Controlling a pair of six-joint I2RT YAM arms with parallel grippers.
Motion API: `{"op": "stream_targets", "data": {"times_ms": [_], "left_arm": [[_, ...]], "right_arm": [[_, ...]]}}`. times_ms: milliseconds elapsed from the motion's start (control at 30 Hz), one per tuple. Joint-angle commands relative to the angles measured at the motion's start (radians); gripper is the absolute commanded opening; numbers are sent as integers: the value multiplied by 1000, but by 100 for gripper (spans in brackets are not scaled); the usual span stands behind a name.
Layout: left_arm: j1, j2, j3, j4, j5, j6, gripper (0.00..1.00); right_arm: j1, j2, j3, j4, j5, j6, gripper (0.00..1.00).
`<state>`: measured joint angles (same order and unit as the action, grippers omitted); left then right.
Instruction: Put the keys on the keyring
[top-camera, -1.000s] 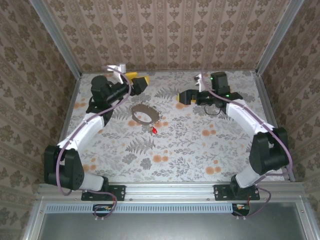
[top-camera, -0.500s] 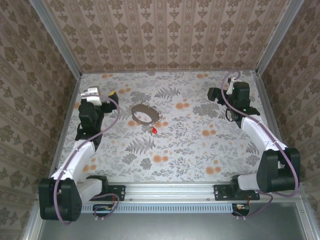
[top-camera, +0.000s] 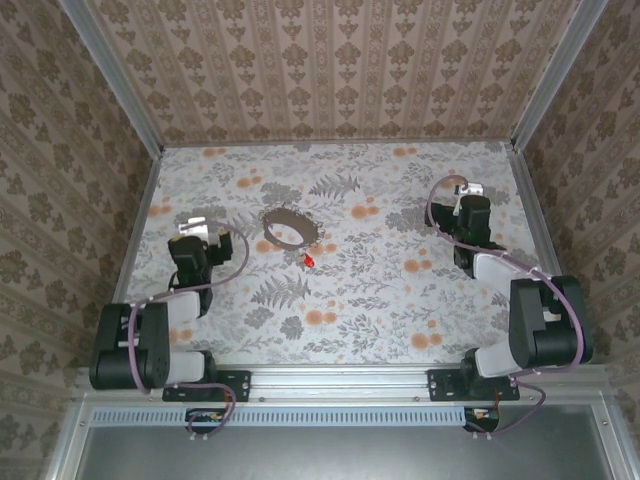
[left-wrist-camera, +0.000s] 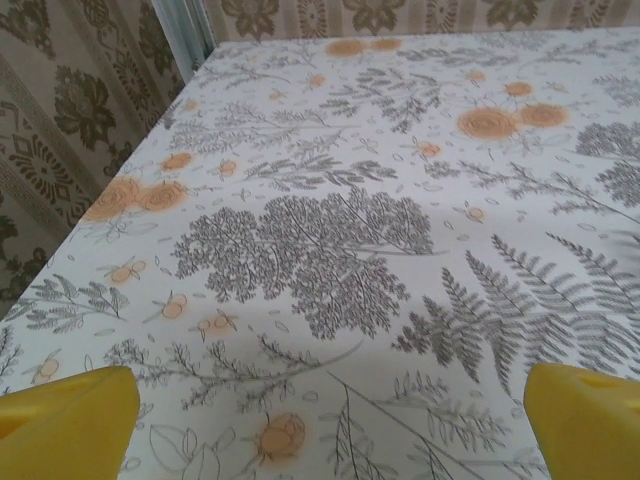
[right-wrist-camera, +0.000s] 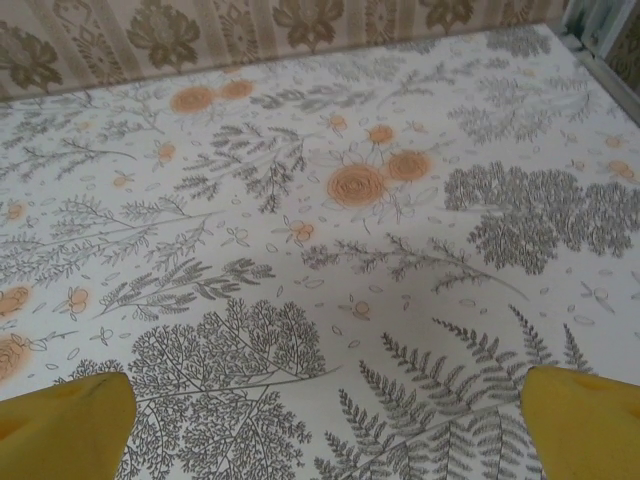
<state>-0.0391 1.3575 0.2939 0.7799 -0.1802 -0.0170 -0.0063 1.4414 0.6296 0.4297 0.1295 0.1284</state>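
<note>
Two grippers are wide open and hold nothing. The left gripper (left-wrist-camera: 325, 425) has its yellow fingers (left-wrist-camera: 65, 420) far apart, low over the flowery tabletop (top-camera: 380, 290), at the 9 o'clock side. The right gripper (right-wrist-camera: 325, 425) is spread the same way, at the 2 o'clock side. The keyring (top-camera: 287, 229) lies on the tabletop between them, toward 3 o'clock from the left gripper. The red key (top-camera: 309, 260) lies just beside the ring at its 5 o'clock. It is too tiny to tell if they touch.

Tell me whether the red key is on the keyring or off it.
Off. The red key lies on the table just outside the keyring, not threaded on it.
</note>
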Motion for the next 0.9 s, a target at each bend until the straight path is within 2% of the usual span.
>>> {"op": "stream_targets", "data": {"times_ms": [0, 100, 167, 367, 467, 500, 533, 633, 767, 867], "left_arm": [[18, 73, -24, 227, 20, 16, 100], [24, 145, -5, 255, 36, 13, 100], [25, 183, -3, 302, 46, 25, 100], [30, 175, 85, 118, 94, 27, 100], [30, 174, 82, 123, 100, 27, 100], [31, 176, 82, 127, 105, 29, 100], [32, 176, 83, 123, 107, 29, 100], [30, 177, 94, 108, 125, 41, 100], [23, 180, 111, 75, 151, 64, 100], [20, 180, 116, 67, 158, 68, 100]], "right_arm": [[-12, -26, -17, 141, -58, -49, 100], [-11, -42, 13, 8, -44, -55, 100], [-12, -73, -23, 48, -27, -50, 100], [-18, -85, -55, 27, -28, -32, 100], [-20, -9, -154, 222, -6, -19, 100], [-19, 16, -200, 336, -30, -30, 100], [-8, 18, -208, 335, -49, -52, 100], [-4, 105, -264, 537, -115, -78, 100], [-3, 90, -213, 406, -150, -93, 100], [-3, 91, -217, 416, -130, -87, 100]]}}
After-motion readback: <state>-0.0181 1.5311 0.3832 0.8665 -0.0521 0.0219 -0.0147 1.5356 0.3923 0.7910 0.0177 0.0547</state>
